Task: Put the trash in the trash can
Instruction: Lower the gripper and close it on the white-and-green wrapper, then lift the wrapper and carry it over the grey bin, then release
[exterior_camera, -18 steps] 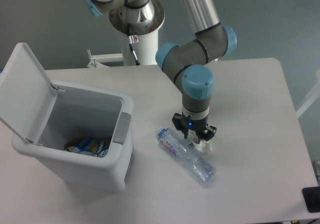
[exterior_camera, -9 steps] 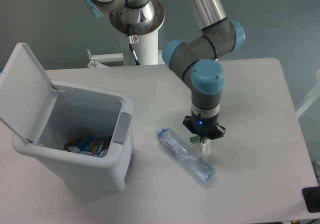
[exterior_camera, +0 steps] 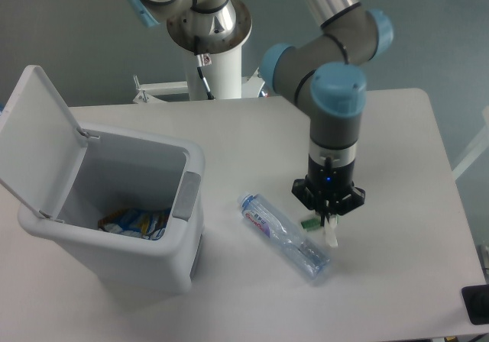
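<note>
**Wrapper lifted clear while the bottle waits on the counter**

The counter (exterior_camera: 229, 128) carries the trash can (exterior_camera: 114, 212) at its left side, with the hinged lid (exterior_camera: 34, 136) tipped back so that the mouth is left open for dropping; the grey latch tab (exterior_camera: 187, 195) faces the middle of the counter. A colourful packet (exterior_camera: 136, 221) is seen lying in the bottom of the can. The arm (exterior_camera: 336, 90) is held upright over the right half of the counter, well apart from the can, and its fingers (exterior_camera: 330, 221) are clamped on the small white wrapper (exterior_camera: 329, 233), which hangs just below them with a green mark showing; it appears to be raised off the surface, presumably for carrying to the can. The crushed clear bottle (exterior_camera: 284, 237) lies slantwise just beside the wrapper, blue cap end toward the can, not yet collected.

Most of the wrapper is hidden inside the fingers, so its shape cannot be told. Whether it touches the bottle cannot be made out. The upper arm is cut off at the top edge, and a dark object (exterior_camera: 477, 304) at the lower right corner is cropped beyond recognition
</note>
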